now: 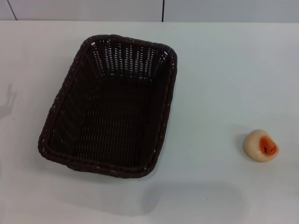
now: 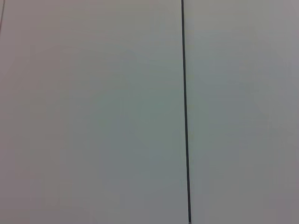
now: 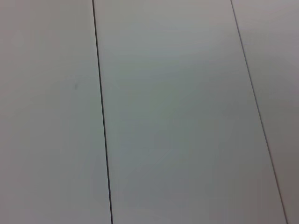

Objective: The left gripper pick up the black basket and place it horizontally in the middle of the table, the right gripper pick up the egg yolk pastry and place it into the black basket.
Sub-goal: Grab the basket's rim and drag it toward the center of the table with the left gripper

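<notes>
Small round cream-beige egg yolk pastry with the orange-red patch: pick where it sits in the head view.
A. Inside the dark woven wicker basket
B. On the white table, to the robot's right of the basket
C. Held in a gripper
B: the small round cream-beige egg yolk pastry rests on the plain white table, well apart from the empty dark woven wicker basket; no gripper shows.

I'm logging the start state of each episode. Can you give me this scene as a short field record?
basket: black basket, empty, on the table, left of centre, long side running away from the robot, slightly skewed
pastry: egg yolk pastry, on the table to the basket's right, apart from it, orange patch showing
grippers: neither in view
wrist views: only pale panels with dark seams
</notes>
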